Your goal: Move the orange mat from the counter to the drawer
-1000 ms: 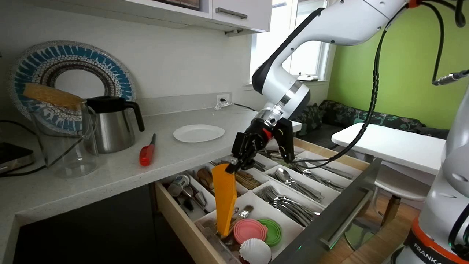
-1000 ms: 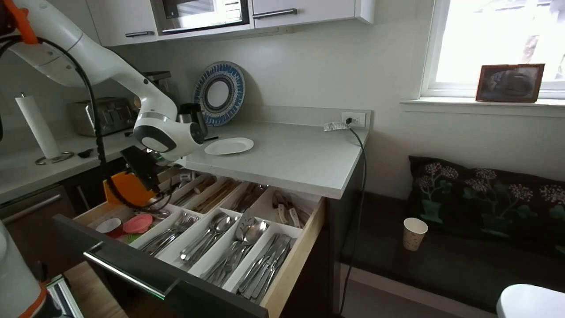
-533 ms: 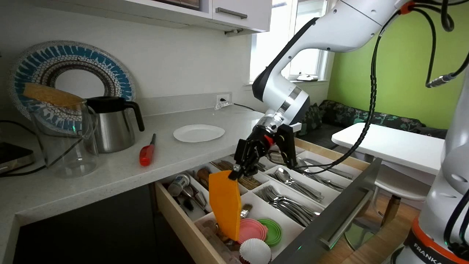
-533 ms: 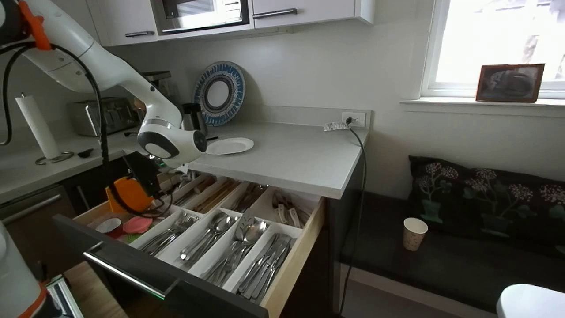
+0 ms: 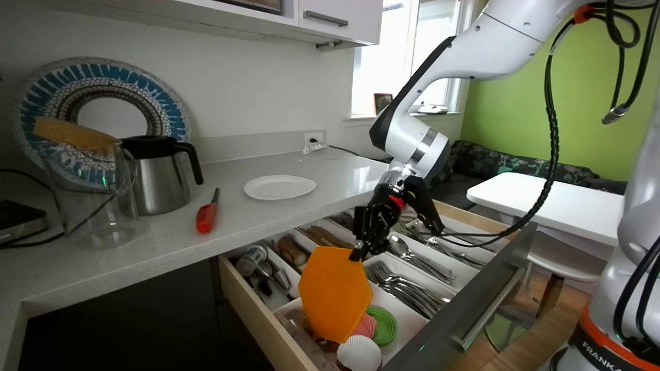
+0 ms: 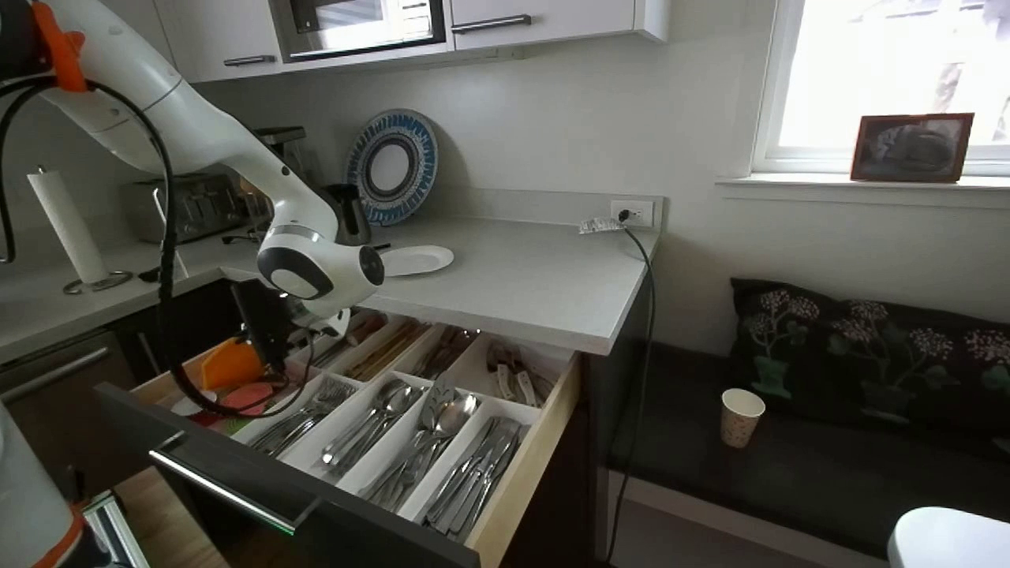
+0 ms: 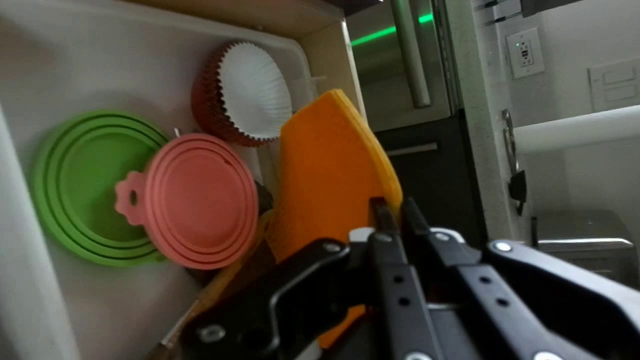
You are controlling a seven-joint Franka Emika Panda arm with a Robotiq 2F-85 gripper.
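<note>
I have my gripper [image 7: 395, 210] clamped on the orange mat [image 7: 327, 170], the two fingertips [image 7: 382, 217] pinched over its edge, right of center in the wrist view. In an exterior view the mat shows at lower center of the frame, hanging by its upper right corner, six-sided and tilted, over a compartment [image 7: 110, 70] of the drawer [image 5: 258, 319]. I can't tell whether its lower edge touches anything.

In my wrist view, left of the mat, a pink round item [image 7: 202, 200] overlaps a green round item [image 7: 65, 175], and a stack of ruffled paper cups [image 7: 255, 92] sits just above the pink one in the frame. In an exterior view, forks [image 5: 402, 291] lie in the compartment to the right, with spoons [image 5: 412, 256] in the one beyond.

Farther out, the counter [image 5: 170, 247] runs from lower left toward the center of the frame. Near the middle I see a white plate [image 5: 280, 187]; left of it, a red-handled tool [image 5: 207, 216]; then a steel carafe [image 5: 160, 180] and a glass container [image 5: 100, 234] close together at far left. Behind those, a blue-patterned round platter [image 5: 170, 113] stands on edge by the wall [image 5: 258, 93].

In an exterior view, right of center and low, a paper cup [image 6: 742, 418] stands on a dark bench [image 6: 686, 442], and a framed picture [image 6: 911, 147] is propped on the windowsill [image 6: 789, 189], upper right.
</note>
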